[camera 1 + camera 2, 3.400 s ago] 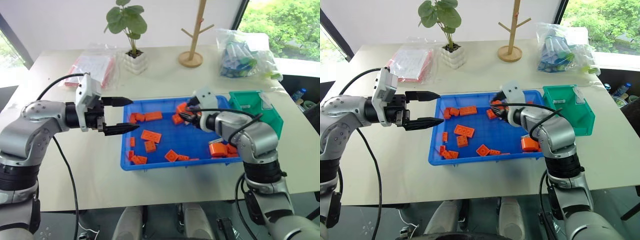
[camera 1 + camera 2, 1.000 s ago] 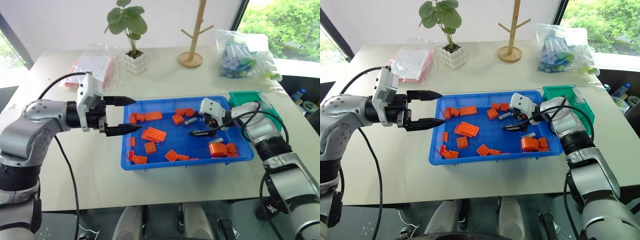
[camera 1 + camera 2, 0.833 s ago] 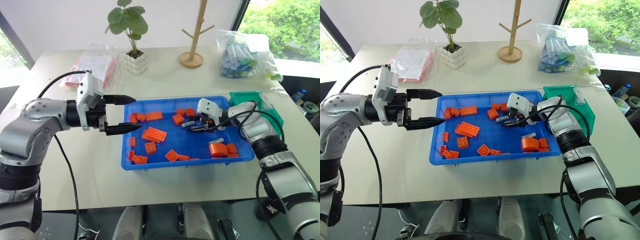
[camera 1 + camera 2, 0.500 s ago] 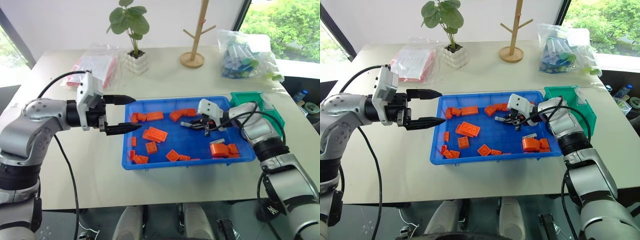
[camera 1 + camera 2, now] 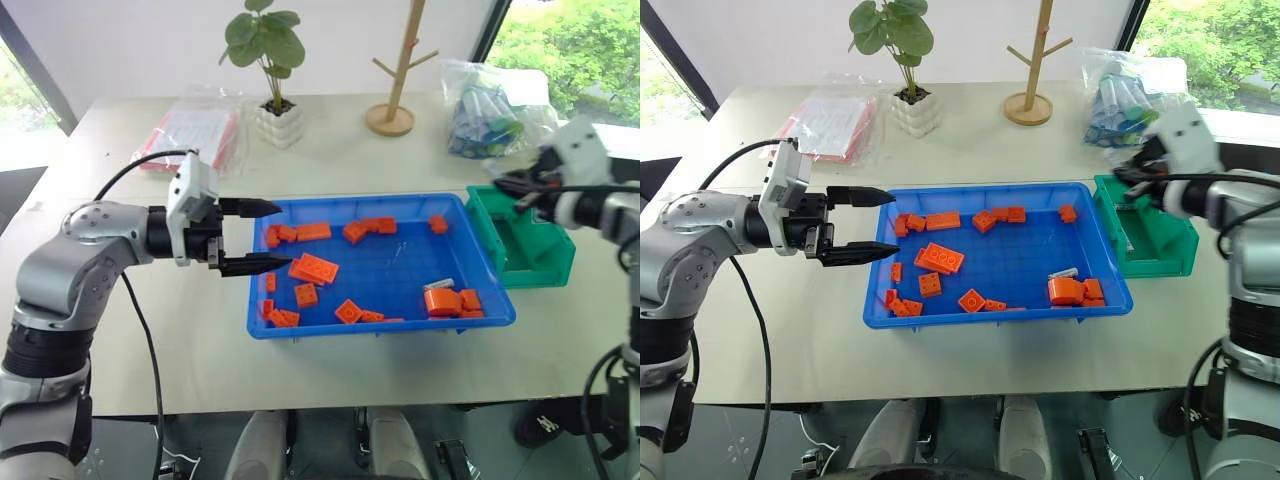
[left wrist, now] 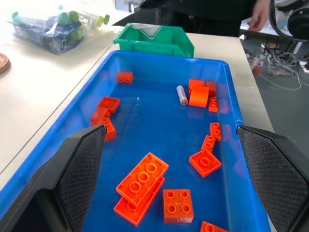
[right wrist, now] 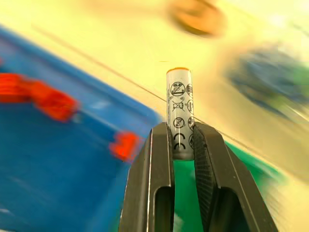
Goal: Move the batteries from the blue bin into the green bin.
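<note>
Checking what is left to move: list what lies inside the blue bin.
Inside the blue bin lie scattered orange bricks and one battery beside an orange piece near the green bin's end. Anything hidden under the bricks cannot be seen.

Bright, even daylight from windows at the upper corners, only soft shadows on the table (image 5: 330,150), mild glare there, and heavy motion blur behind the sharply focused battery (image 7: 179,112) in the right wrist view.

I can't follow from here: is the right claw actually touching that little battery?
Touching. In the right wrist view the battery stands upright, pinched between the right gripper's two black fingers, pressed on both sides, above the green bin.
</note>
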Robot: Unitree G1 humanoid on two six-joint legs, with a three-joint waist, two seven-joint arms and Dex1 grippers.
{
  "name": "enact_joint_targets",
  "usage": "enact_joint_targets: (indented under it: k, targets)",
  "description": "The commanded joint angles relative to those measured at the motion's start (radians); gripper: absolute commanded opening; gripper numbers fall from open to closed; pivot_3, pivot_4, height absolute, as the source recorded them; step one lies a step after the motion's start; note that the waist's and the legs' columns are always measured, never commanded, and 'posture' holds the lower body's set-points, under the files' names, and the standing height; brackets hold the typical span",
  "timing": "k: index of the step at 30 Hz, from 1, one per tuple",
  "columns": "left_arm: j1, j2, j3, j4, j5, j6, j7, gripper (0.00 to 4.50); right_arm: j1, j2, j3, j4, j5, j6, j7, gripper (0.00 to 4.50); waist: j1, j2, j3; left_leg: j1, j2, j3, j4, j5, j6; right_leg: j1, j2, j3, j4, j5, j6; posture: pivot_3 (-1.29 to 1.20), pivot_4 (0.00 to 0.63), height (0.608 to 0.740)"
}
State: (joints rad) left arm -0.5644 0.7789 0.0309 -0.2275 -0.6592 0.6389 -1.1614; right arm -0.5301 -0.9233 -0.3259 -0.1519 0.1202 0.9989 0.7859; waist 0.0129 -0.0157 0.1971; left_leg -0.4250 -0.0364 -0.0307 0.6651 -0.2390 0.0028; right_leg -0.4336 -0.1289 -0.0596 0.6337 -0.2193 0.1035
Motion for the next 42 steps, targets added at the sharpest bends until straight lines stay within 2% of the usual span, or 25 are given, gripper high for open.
enact_joint_targets:
  k: [1, 4, 11, 17, 19, 22, 27, 31, 37, 42]
  targets:
    - [-0.044, -0.013, -0.012, 0.027, 0.016, -0.036, -0.02, 4.5, 0.071, -0.044, -0.043, -0.022, 0.001, 0.029, -0.029, 0.06, 0.0, 0.0, 0.0, 0.0, 0.0, 0.0, 0.0, 0.0, 0.0, 0.0, 0.0, 0.0, 0.0, 0.0, 0.0, 0.0, 0.15, 0.692]
    - [-0.064, -0.028, -0.025, 0.049, 0.027, -0.047, -0.029, 4.5, 0.106, -0.043, -0.046, -0.035, 0.023, 0.039, -0.047, 0.06, -0.003, 0.0, 0.0, 0.0, 0.0, 0.0, 0.0, 0.0, 0.0, 0.0, 0.0, 0.0, 0.0, 0.0, 0.0, 0.0, 0.15, 0.692]
    - [-0.086, -0.042, -0.032, 0.066, 0.037, -0.053, -0.038, 4.5, 0.131, -0.087, 0.005, 0.013, 0.017, -0.058, -0.052, 3.53, -0.005, 0.0, 0.0, 0.0, 0.0, 0.001, 0.0, 0.0, 0.0, 0.0, 0.0, 0.0, 0.0, 0.0, 0.0, 0.0, 0.15, 0.692]
    - [-0.064, -0.024, -0.012, 0.046, 0.032, -0.048, -0.032, 4.5, 0.01, -0.21, 0.101, 0.067, 0.11, -0.272, 0.211, 3.53, -0.008, 0.001, 0.001, 0.0, 0.0, 0.001, 0.001, 0.0, 0.001, 0.0, 0.0, 0.0, 0.0, 0.0, 0.0, 0.0, 0.15, 0.692]
    - [-0.06, -0.022, -0.01, 0.04, 0.031, -0.046, -0.027, 4.5, -0.021, -0.222, 0.163, 0.045, 0.155, -0.373, 0.353, 3.53, -0.011, 0.001, 0.0, 0.0, 0.001, 0.001, 0.001, 0.0, 0.001, 0.0, 0.0, 0.0, 0.0, 0.0, 0.0, 0.0, 0.15, 0.692]
    - [-0.052, -0.017, -0.001, 0.022, 0.026, -0.039, -0.015, 4.5, -0.054, -0.206, 0.256, 0.055, 0.166, -0.475, 0.471, 3.53, -0.011, 0.001, 0.0, 0.0, 0.001, 0.0, 0.001, 0.0, 0.001, 0.0, 0.001, 0.0, 0.0, 0.0, 0.001, 0.0, 0.15, 0.692]
    - [-0.042, -0.003, 0.016, -0.007, 0.015, -0.025, 0.002, 4.5, -0.093, -0.155, 0.43, 0.226, 0.024, -0.764, 0.54, 3.53, -0.008, 0.0, 0.001, 0.0, 0.0, 0.001, 0.001, 0.0, 0.001, 0.0, 0.0, 0.0, -0.001, 0.0, 0.001, 0.0, 0.15, 0.692]
    - [-0.024, 0.013, 0.039, -0.033, 0.008, -0.009, 0.019, 4.5, -0.153, -0.097, 0.515, 0.419, -0.076, -0.96, 0.553, 3.53, -0.008, 0.001, 0.001, 0.0, 0.0, 0.001, 0.001, 0.0, 0.0, 0.0, 0.0, 0.0, -0.001, 0.001, 0.001, 0.0, 0.15, 0.692]
    - [0.014, 0.033, 0.07, -0.074, -0.01, 0.01, 0.046, 4.5, -0.178, -0.076, 0.557, 0.585, -0.128, -1.152, 0.615, 3.53, -0.008, 0.001, 0.001, 0.0, 0.0, 0.0, 0.001, 0.0, 0.0, 0.0, 0.0, 0.0, -0.001, 0.001, 0.001, 0.0, 0.15, 0.692]
    - [0.028, 0.041, 0.078, -0.086, -0.017, 0.015, 0.059, 4.5, -0.189, -0.07, 0.563, 0.65, -0.133, -1.233, 0.675, 3.53, -0.006, 0.001, 0.001, 0.0, 0.0, 0.0, 0.001, 0.0, 0.0, 0.001, 0.0, 0.0, -0.001, 0.001, 0.001, 0.0, 0.15, 0.692]
